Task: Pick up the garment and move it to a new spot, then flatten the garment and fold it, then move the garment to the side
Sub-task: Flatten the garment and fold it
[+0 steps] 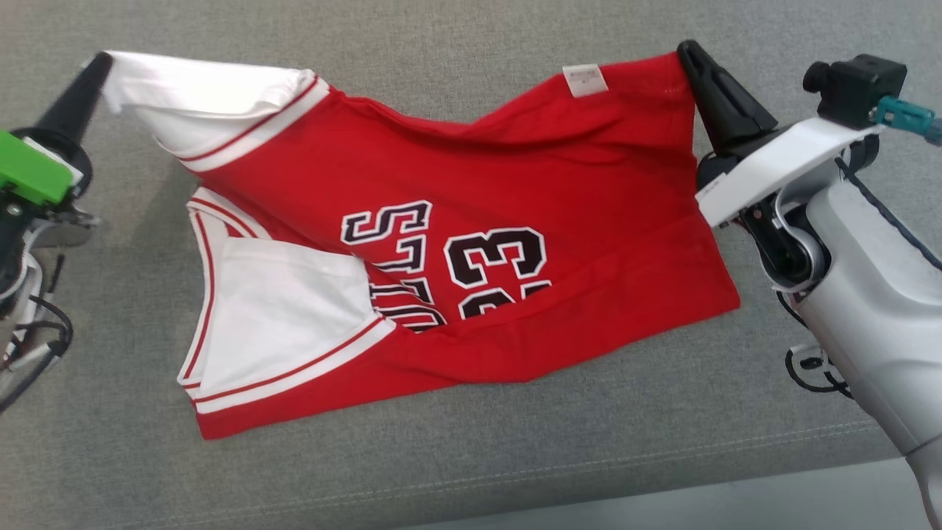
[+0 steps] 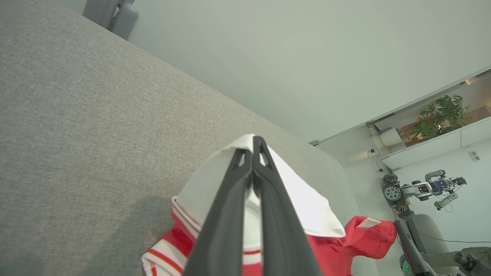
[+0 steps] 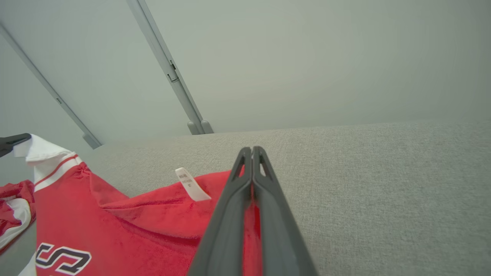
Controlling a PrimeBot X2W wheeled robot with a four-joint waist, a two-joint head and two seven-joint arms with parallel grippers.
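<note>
Left gripper (image 1: 101,65) is holding the far corner of a white sleeve (image 1: 206,92) raised, fingers clamped together on the cloth. Red jersey (image 1: 515,184) is hanging stretched between both grippers along its far edge, while its near part is resting on the grey cushion (image 1: 515,456), black-and-white lettering and a 23 facing up. White tag (image 1: 586,79) is showing near the far right corner. Right gripper (image 1: 688,53) is pinching that red corner, fingers closed on fabric.

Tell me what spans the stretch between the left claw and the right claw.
In the head view, the garment spans it: the left claw pinches its white sleeve, the right claw its red corner, a white tag between.
</note>
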